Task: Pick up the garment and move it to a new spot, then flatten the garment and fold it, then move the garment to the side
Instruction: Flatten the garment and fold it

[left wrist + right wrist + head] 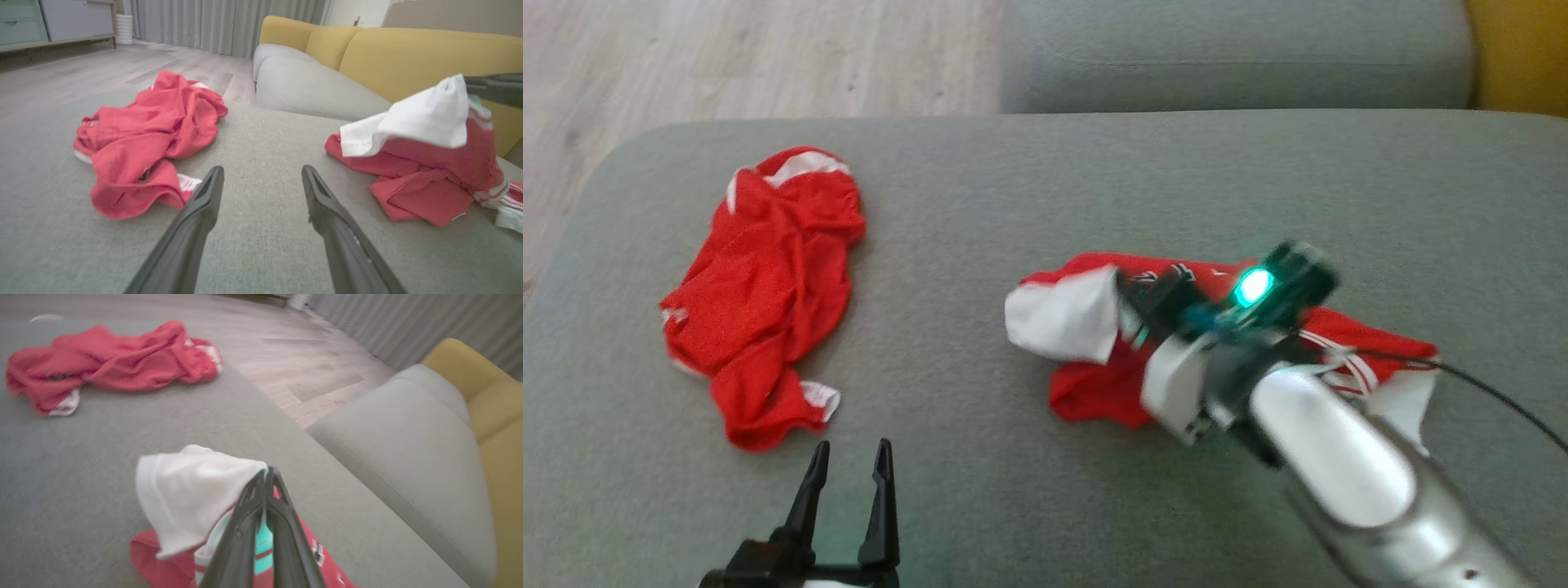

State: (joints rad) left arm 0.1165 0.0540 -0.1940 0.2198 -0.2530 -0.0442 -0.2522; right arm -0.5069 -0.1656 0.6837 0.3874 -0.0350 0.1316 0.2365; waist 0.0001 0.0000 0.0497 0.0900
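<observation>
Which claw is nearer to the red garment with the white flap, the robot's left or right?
Right. The right claw is shut on that garment, at its white flap. The left claw stands open over the grey cushion, apart from it, nearer the other red garment.

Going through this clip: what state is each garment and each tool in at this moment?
striped garment: crumpled, white part raised, the rest lying on the grey cushion.
right tool: shut on the striped garment's white part.
red garment: crumpled, lying on the grey cushion, nothing touching it.
left tool: open, empty, apart from both garments.
</observation>
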